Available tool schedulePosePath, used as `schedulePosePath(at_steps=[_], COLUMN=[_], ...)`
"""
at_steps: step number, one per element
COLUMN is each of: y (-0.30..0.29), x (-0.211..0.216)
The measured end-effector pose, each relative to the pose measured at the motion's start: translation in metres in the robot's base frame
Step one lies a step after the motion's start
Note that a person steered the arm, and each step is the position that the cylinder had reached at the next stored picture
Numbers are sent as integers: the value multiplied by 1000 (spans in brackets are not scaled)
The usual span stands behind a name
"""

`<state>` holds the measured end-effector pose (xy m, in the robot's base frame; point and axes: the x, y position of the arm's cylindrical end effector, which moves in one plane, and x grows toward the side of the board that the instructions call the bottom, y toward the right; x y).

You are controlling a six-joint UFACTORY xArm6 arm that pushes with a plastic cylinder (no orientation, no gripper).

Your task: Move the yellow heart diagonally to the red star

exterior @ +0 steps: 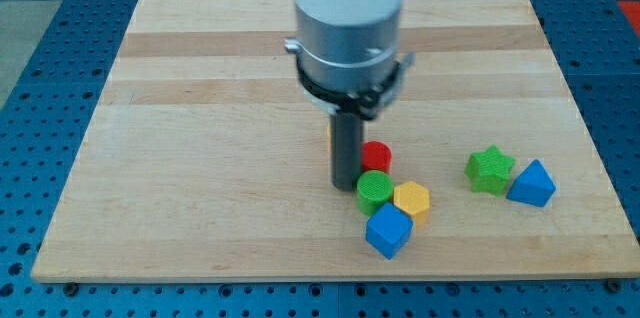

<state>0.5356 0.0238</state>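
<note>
My tip (pixel 345 187) rests on the wooden board (pixel 200 158) just left of a green cylinder (pixel 374 192) and a red round block (pixel 377 155). A thin yellow-orange sliver (pixel 328 133) shows at the rod's left edge; its shape is hidden behind the rod, so I cannot tell if it is the yellow heart. No red star is visible; the arm's body covers the board's upper middle. A yellow hexagon (pixel 412 201) touches the green cylinder's right side, and a blue cube (pixel 388 231) sits just below them.
A green star (pixel 490 169) and a blue triangular block (pixel 531 185) sit side by side at the view's right. The board's bottom edge runs close below the blue cube.
</note>
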Motion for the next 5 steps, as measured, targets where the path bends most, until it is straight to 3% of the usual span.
schedulePosePath(at_steps=[1, 2, 4, 5], y=[29, 25, -50, -35], x=[9, -29, -53, -54])
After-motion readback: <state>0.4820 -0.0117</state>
